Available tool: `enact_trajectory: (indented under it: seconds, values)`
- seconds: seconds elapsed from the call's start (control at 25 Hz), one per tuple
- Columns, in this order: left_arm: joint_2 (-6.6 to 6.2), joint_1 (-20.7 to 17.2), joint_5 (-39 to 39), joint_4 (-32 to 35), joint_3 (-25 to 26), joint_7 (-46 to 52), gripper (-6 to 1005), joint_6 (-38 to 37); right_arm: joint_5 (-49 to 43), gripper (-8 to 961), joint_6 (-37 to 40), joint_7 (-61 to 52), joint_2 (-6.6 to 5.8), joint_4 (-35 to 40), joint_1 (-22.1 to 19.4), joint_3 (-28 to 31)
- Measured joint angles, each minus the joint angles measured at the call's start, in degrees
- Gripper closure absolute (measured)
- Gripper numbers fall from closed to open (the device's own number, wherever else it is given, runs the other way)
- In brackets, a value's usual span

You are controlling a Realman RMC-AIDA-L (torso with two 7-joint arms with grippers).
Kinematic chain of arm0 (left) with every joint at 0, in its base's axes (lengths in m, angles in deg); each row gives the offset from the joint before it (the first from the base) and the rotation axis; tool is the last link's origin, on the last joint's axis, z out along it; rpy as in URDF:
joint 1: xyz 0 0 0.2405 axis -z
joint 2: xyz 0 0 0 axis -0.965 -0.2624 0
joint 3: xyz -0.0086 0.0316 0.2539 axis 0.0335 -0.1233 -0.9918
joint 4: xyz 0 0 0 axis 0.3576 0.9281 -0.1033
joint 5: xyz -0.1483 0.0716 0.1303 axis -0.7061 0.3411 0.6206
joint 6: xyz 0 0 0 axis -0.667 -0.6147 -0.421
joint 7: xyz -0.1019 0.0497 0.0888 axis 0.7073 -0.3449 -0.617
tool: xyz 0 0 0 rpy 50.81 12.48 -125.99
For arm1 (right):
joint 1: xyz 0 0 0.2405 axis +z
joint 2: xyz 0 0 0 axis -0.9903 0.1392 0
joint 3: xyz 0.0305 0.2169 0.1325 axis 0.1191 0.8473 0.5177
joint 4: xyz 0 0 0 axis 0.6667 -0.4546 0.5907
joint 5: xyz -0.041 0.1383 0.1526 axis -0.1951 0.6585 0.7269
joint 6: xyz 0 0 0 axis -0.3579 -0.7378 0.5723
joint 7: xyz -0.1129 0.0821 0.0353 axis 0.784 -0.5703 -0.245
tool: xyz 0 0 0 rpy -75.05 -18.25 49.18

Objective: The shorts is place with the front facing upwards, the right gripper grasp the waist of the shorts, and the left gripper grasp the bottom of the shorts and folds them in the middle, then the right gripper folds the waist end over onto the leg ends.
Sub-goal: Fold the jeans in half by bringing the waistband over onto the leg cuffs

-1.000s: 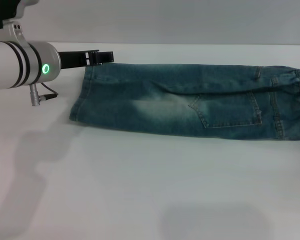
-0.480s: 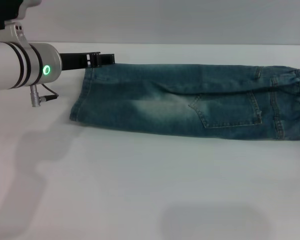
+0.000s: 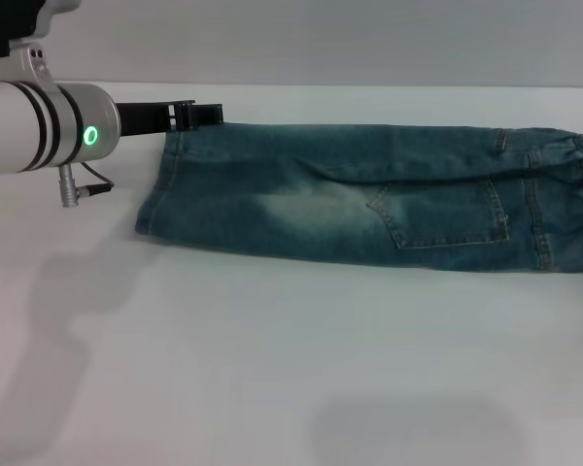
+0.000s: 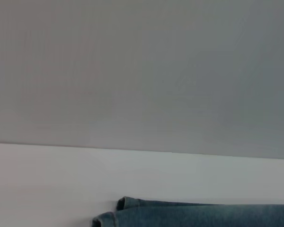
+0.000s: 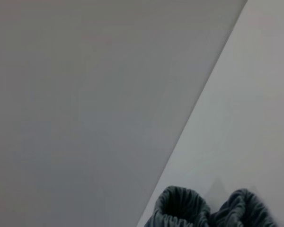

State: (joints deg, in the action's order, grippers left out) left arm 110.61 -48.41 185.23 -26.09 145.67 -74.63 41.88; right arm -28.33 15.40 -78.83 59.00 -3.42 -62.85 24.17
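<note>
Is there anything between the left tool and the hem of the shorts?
Nothing: in the head view the left tool reaches the far hem corner of the shorts, with no visible gap.

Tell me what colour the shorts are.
Blue washed denim, with a paler faded patch mid-leg; the shorts show best in the head view.

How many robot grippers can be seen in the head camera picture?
1. The left gripper is at the far corner of the leg end of the shorts, on the left of the table. The right gripper lies outside this picture.
</note>
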Motion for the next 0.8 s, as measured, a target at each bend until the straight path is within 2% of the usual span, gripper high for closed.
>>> enact_trajectory:
  seconds: [0.44,0.8]
  values:
    - [0.0,0.1,0.0,-0.1,0.0,0.0,153,0.1,-2.2,373,-2.3,0.1,-0.23,-2.5,2.4,-1.6]
    - [-0.04,0.0,-1.7,-0.1,0.6,-1.7,154,0.2,-2.5,381,-1.1,-0.5,-0.14,-1.5,2.3,-2.5]
